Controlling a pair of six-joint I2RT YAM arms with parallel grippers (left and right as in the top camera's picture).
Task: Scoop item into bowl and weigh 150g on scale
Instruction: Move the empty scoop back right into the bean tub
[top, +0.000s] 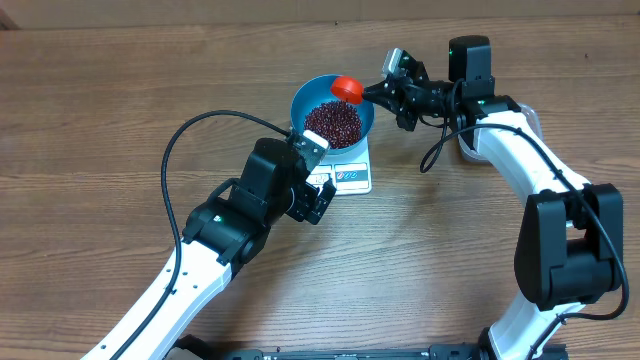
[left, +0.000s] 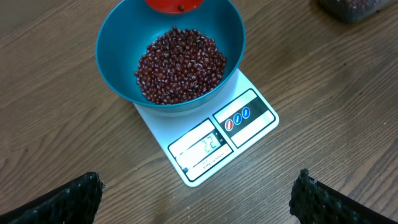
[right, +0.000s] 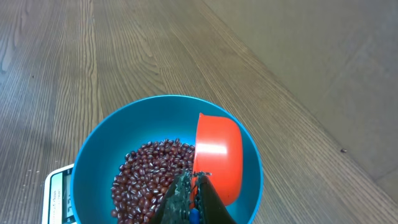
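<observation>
The blue bowl (top: 298, 108) stands on the white scale (top: 352, 176) and holds a heap of dark red beans (top: 333, 123). My right gripper (top: 376, 93) is shut on the handle of an orange-red scoop (top: 347, 87), which hangs tipped over the bowl's far rim. The right wrist view shows the scoop (right: 217, 155) on its side above the beans (right: 146, 177), inside the bowl (right: 99, 143). My left gripper (left: 198, 185) is open and empty, well above the table just in front of the scale (left: 249, 84), whose display is lit. The left wrist view also takes in the bowl (left: 112, 43).
A clear tub (left: 354, 9) of beans sits to the right of the scale, partly under the right arm. The left arm's black cable (top: 170, 150) loops over the table to the left of the bowl.
</observation>
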